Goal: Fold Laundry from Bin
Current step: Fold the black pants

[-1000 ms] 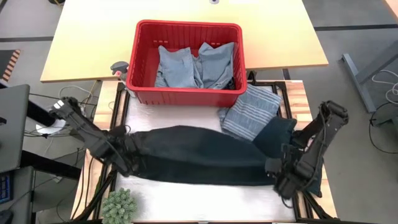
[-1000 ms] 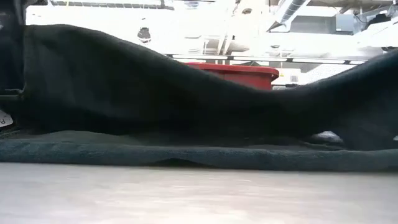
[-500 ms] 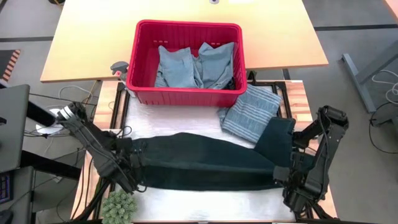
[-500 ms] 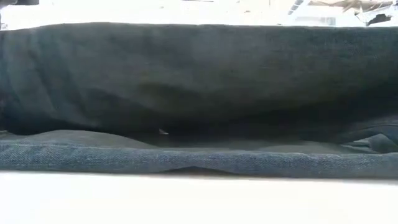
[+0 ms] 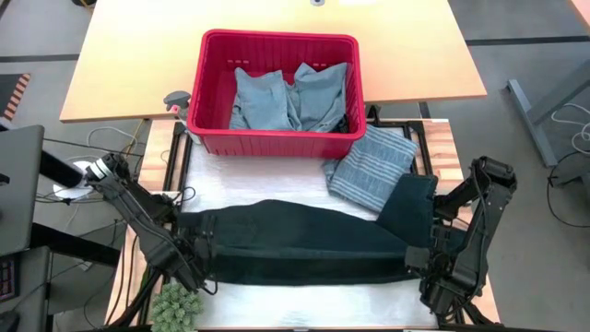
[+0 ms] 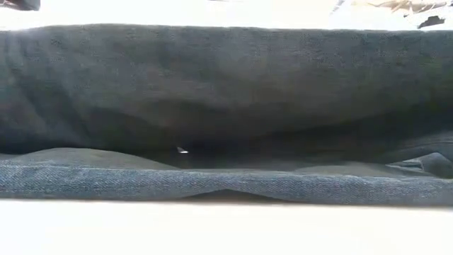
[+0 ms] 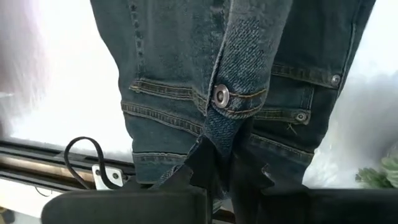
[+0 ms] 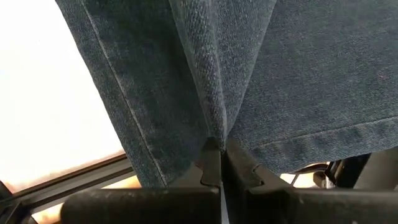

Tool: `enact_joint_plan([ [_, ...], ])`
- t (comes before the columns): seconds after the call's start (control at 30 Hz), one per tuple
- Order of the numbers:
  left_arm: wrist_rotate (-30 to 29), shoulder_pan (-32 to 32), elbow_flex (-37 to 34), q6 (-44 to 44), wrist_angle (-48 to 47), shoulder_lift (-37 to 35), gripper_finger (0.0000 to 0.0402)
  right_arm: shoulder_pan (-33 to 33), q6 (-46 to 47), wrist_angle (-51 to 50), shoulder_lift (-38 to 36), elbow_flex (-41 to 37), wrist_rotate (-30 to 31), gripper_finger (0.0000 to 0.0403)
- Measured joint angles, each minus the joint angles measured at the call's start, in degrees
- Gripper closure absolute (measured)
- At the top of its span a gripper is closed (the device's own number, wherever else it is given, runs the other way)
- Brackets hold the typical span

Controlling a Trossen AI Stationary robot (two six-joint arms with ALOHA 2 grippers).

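Wrist views: left claw [image 7: 225, 163] and right claw [image 8: 221, 163] each pinch the jeans [image 5: 295, 242]. Denim's heavy, floppy; you grip waistband and hem.

Two matte black jointed arms, each trailing thin black cables, end in a blocky two-fingered claw.

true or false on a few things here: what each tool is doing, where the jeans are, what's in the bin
1. Both tools pinch the dark jeans: left tool, right tool. True.
2. The red bin holds nothing. False: light blue garments lie in it.
3. The striped cloth lies outside the bin, by its right corner. True.
4. The jeans hang over the bin's rim. False: they lie stretched across the table between the arms.
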Motion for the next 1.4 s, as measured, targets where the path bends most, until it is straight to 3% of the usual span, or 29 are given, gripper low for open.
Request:
enact_joint_plan([
  [0.17, 4.6, 0.0, 0.0, 4.5, 1.0, 0.0, 0.0343, 0.0, -0.2, 0.0, 0.0, 0.0, -0.1, 0.0381],
  [0.47, 11.0, 0.0, 0.0, 4.9, 2.9, -0.1, 0.0239, 0.0, -1.1, -0.1, 0.0, 0.0, -0.5, 0.0381],
  [0.57, 8.5, 0.0, 0.0, 2.4, 4.2, -1.1, 0.0219, 0.0, -1.3, -0.1, 0.0, 0.0, -0.5, 0.0381],
  [0.7, -1.4, 1.1, 0.1, -2.0, 12.7, -2.8, 0.0215, -0.1, -1.4, -0.1, 0.0, 0.0, -0.4, 0.0381],
  [0.87, -5.9, 6.6, 0.1, -1.1, 25.1, -2.0, 0.0227, -0.2, -1.5, -0.1, 0.0, 0.0, -0.3, 0.0381],
  [1.0, -6.1, 9.7, 0.1, 1.6, 27.5, 1.0, 0.0253, -0.2, -1.5, -0.1, 0.0, 0.0, -0.3, 0.0382],
  [1.1, -6.3, 11.0, -0.1, 3.0, 27.8, 2.9, 0.029, -0.2, -1.1, 0.0, 0.0, 0.0, -0.2, 0.0382],
  [1.23, -4.2, 12.1, -3.7, 3.2, 32.4, 3.5, 0.0379, -0.2, -1.1, 0.0, 0.0, 0.0, -0.1, 0.0382],
  [1.4, 0.1, 12.3, -11.8, -1.4, 38.9, 3.5, 0.0399, -0.2, -1.0, 0.6, 0.0, 0.0, -0.1, 0.0382],
])
